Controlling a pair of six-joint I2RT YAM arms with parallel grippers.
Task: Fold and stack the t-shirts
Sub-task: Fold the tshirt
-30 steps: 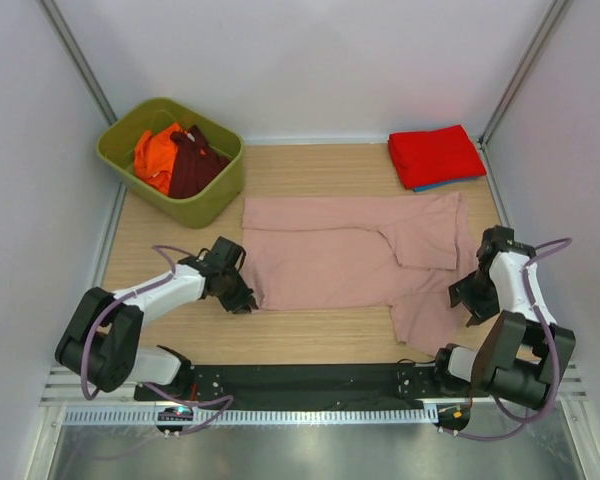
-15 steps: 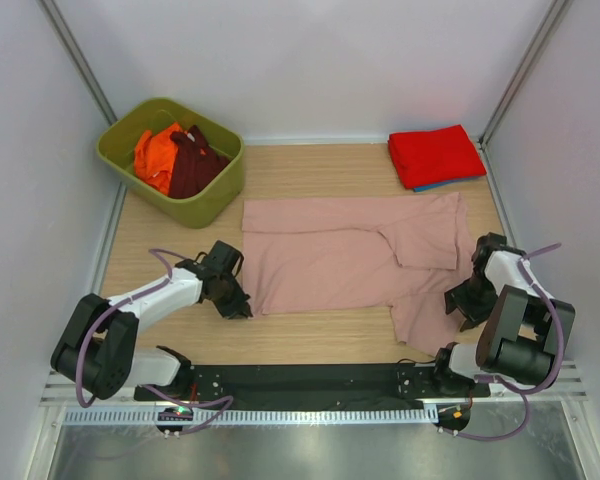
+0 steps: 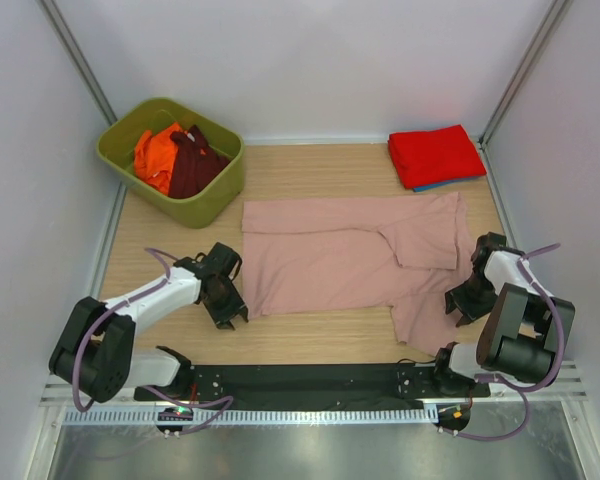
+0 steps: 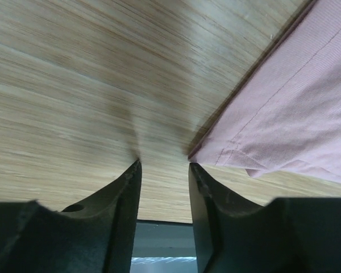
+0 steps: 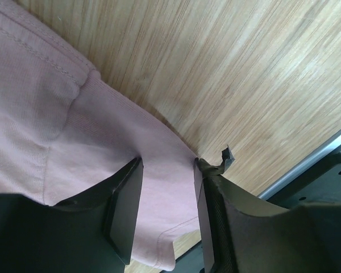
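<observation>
A dusty-pink t-shirt (image 3: 330, 260) lies partly folded across the middle of the wooden table, with one flap hanging toward the near right. My left gripper (image 3: 225, 302) sits low at the shirt's near left corner. In the left wrist view my left gripper (image 4: 163, 165) is open over bare wood, and the pink hem (image 4: 295, 114) just touches the right fingertip. My right gripper (image 3: 464, 300) is at the shirt's right edge. In the right wrist view my right gripper (image 5: 167, 162) is open, its jaws straddling flat pink cloth (image 5: 57, 114). A folded red t-shirt (image 3: 435, 153) lies on a blue one (image 3: 445, 184) at the far right.
A green bin (image 3: 215, 200) at the far left holds an orange t-shirt (image 3: 155, 155) and a maroon one (image 3: 195, 160). White walls close in the table on three sides. A black rail (image 3: 310, 380) runs along the near edge.
My left gripper has opened and slid slightly left and nearer, off the shirt's corner. My right gripper has dropped toward the shirt's right edge and narrowed a little.
</observation>
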